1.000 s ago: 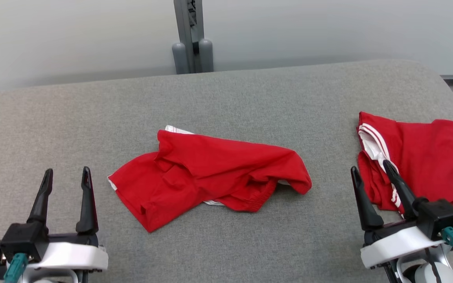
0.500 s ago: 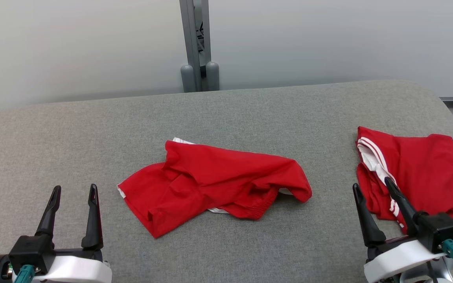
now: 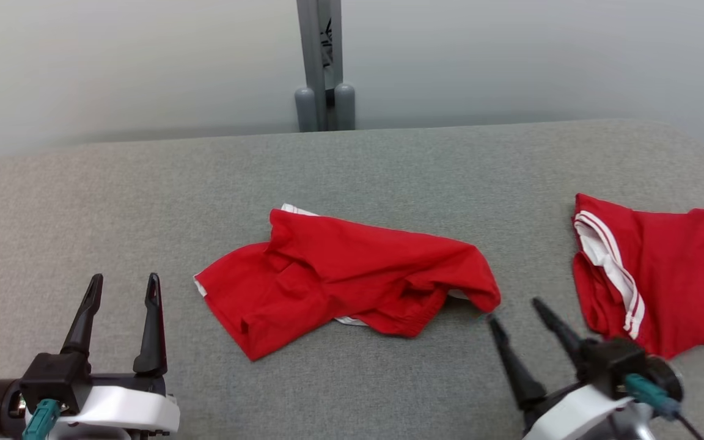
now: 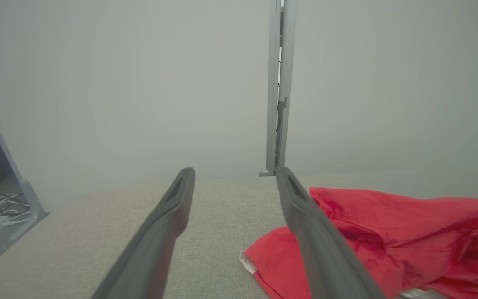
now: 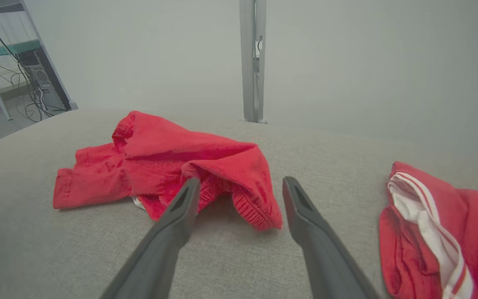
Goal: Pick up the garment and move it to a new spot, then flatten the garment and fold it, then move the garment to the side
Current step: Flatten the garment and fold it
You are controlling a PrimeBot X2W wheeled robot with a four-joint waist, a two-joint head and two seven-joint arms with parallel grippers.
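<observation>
A crumpled red garment (image 3: pixel 346 275) lies in the middle of the grey padded table (image 3: pixel 113 201); it shows too in the left wrist view (image 4: pixel 388 232) and the right wrist view (image 5: pixel 172 162). My right gripper (image 3: pixel 516 311) is open, its fingertips just short of the garment's right end, with nothing between them (image 5: pixel 239 182). My left gripper (image 3: pixel 124 282) stands open over bare table to the left of the garment, apart from it (image 4: pixel 235 172).
A second red garment with white stripes (image 3: pixel 657 281) lies folded at the table's right edge, also in the right wrist view (image 5: pixel 438 224). A grey post (image 3: pixel 324 67) stands behind the table's far edge. Shelving and cables (image 5: pixel 27 70) stand off to the left.
My right gripper has swung left from beside the striped garment toward the right end of the crumpled one. The head camera has shifted, so the whole scene has slid right. The left gripper has stayed open.
</observation>
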